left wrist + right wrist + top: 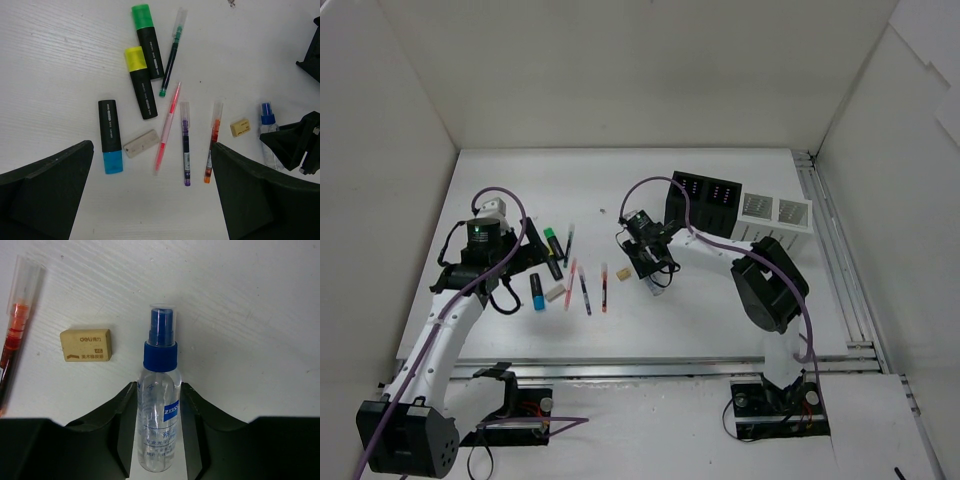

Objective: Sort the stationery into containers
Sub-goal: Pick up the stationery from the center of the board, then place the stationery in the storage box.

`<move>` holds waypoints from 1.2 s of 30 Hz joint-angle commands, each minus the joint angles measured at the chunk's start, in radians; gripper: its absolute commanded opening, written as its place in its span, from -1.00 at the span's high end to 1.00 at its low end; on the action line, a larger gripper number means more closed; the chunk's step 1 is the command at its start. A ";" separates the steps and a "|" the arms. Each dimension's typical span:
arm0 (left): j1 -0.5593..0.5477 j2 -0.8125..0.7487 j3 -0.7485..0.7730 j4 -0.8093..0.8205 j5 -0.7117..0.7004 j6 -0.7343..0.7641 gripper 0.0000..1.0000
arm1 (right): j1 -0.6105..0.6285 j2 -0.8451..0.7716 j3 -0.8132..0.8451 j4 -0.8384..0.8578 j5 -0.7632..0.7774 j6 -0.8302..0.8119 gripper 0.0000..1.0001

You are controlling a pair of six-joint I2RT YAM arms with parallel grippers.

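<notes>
My right gripper point(159, 410) is shut on a clear blue-capped spray bottle point(161, 365) that lies on the table, one finger against each side. A beige eraser point(86, 345) and a red pen point(15, 325) lie to its left. My left gripper point(152, 200) is open wide and empty above the stationery: green point(149, 42), yellow point(141, 82) and blue point(110, 136) highlighters, a green pen point(171, 57), a pink pen point(167, 127), a purple pen point(185, 142) and a long eraser point(141, 143). The black organizer point(705, 205) and white organizer point(775, 215) stand behind the right gripper point(645, 262).
White walls enclose the table on the left, back and right. A metal rail point(830, 250) runs along the right side. The right arm's purple cable point(650, 190) loops over toward the black organizer.
</notes>
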 commanded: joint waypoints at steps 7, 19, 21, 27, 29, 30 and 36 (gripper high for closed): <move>-0.003 0.009 0.020 0.064 0.011 0.054 -0.99 | -0.083 -0.214 0.045 0.144 0.025 -0.088 1.00; -0.023 0.038 0.034 0.107 0.114 0.121 -0.99 | -0.364 -0.326 -0.035 0.813 -0.220 -0.237 0.94; -0.032 0.047 0.038 0.107 0.123 0.124 -0.99 | -0.404 -0.267 -0.001 0.861 -0.292 -0.274 0.93; -0.065 0.086 0.054 0.095 0.112 0.131 -0.99 | -0.456 -0.125 0.069 0.944 -0.423 -0.294 0.86; -0.077 0.093 0.055 0.095 0.111 0.132 -0.99 | -0.451 -0.110 0.066 0.953 -0.411 -0.311 0.84; -0.077 0.098 0.055 0.089 0.105 0.131 -0.99 | -0.456 -0.102 0.060 0.971 -0.406 -0.313 0.84; -0.108 0.133 0.065 0.076 0.089 0.121 -0.99 | -0.462 -0.096 -0.006 1.004 -0.337 -0.339 0.72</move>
